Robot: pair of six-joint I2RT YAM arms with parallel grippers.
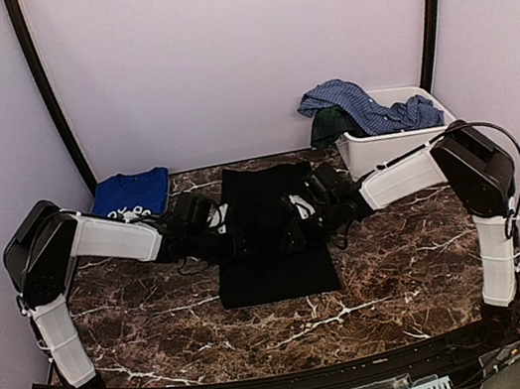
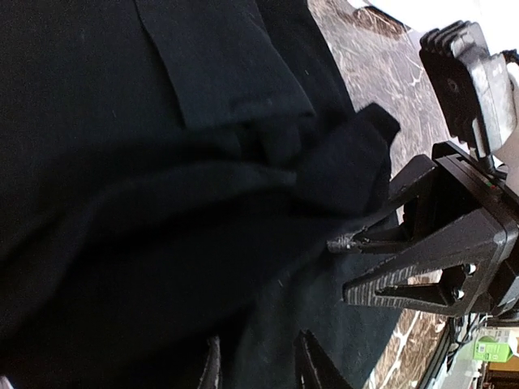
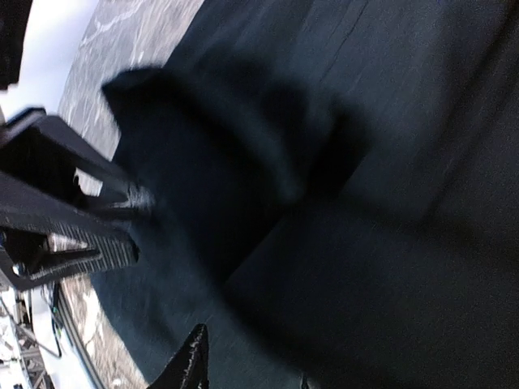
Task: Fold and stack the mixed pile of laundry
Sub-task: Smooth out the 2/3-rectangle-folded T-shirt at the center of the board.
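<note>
Two claws meet over the black garment (image 1: 276,272), their tips pointing at each other from either side of its middle. The garment lies on the table (image 1: 404,270) directly under both claws. Its near part is spread flat toward the robot, and its far part reaches past the claws toward the back. Between the two sets of tips the cloth is bunched up into a raised hump.

The left claw (image 3: 138,227) has its fingers a little apart, and its tips are at the edge of that hump. In its own wrist view black cloth fills the gap between the fingers. I cannot tell whether it is really pinching the cloth or only resting in it.

The right claw (image 2: 339,266) is much the same: its fingers are narrowly parted, and the upper tip touches the hump, with cloth draped just above it. Everything there is black on black, so I cannot tell whether it has a grip.

Behind the left claw and to its outer side, a blue tee (image 1: 129,192) lies folded on the table, well apart from the black garment. Behind the right claw stands a white bin (image 1: 402,144), with a checked shirt (image 1: 365,105) heaped over its rim and a dark green piece (image 1: 328,125) tucked beneath the shirt on the side nearer the claws.
</note>
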